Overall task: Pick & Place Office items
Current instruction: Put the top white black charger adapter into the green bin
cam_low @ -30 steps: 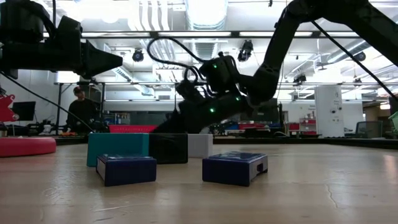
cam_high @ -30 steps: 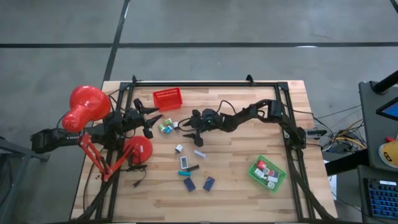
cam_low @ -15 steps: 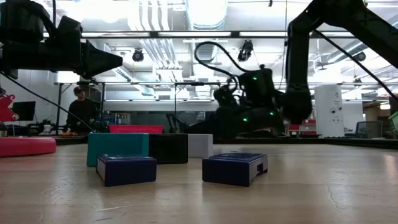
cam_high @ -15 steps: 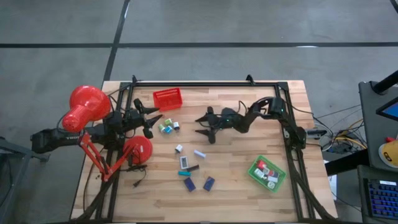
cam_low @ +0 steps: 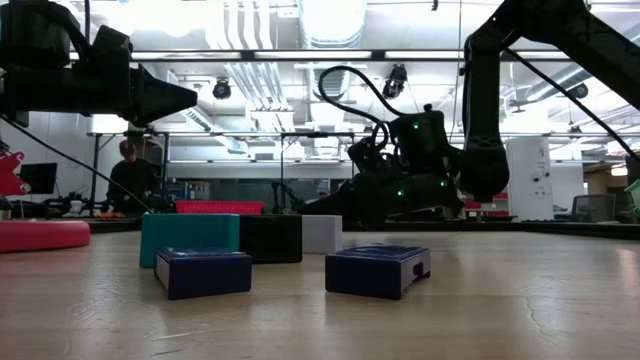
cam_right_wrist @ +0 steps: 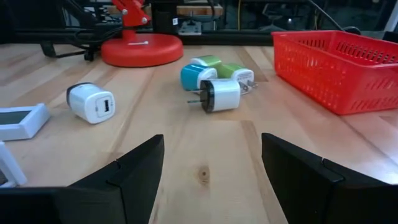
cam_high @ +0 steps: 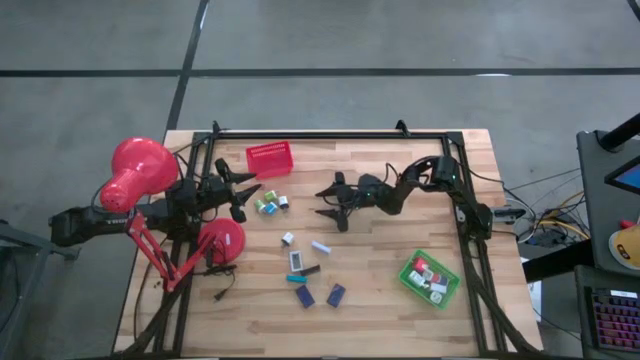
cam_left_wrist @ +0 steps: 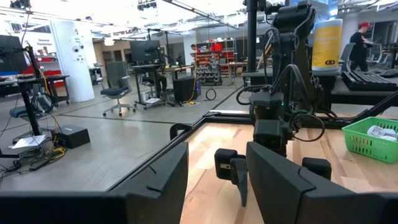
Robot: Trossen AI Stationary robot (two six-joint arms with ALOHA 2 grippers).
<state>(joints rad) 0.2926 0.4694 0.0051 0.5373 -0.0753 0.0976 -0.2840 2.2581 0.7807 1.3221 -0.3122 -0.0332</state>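
the right tool (cam_high: 334, 204) hangs low over the middle of the desk (cam_high: 400, 310), its fingers spread and holding nothing. it points at a small cluster of plugs (cam_right_wrist: 214, 79) — one teal, two green, one white with prongs — which lies just short of the red tray (cam_high: 270, 158). the right wrist view shows bare wood between the fingers and the cluster farther ahead, so the tool looks lined up for a reach, not yet at a grasp.

the left tool (cam_high: 245, 192) sits on the other side of that cluster, beside the lamp (cam_high: 135, 172); its fingers (cam_left_wrist: 155, 180) stand partly apart with nothing between them. it seems to wait there, out of the right arm's way.

the other items are loose nearer the front of the desk: a white block (cam_high: 288, 238), a pale piece (cam_high: 320, 246), a framed white piece (cam_high: 296, 261), a black bar (cam_high: 308, 270), a teal block (cam_high: 296, 279) and two navy blocks (cam_high: 336, 294). the green tray (cam_high: 408, 278) near the front right corner already holds several pieces, so it is probably the drop place, with much still to move.
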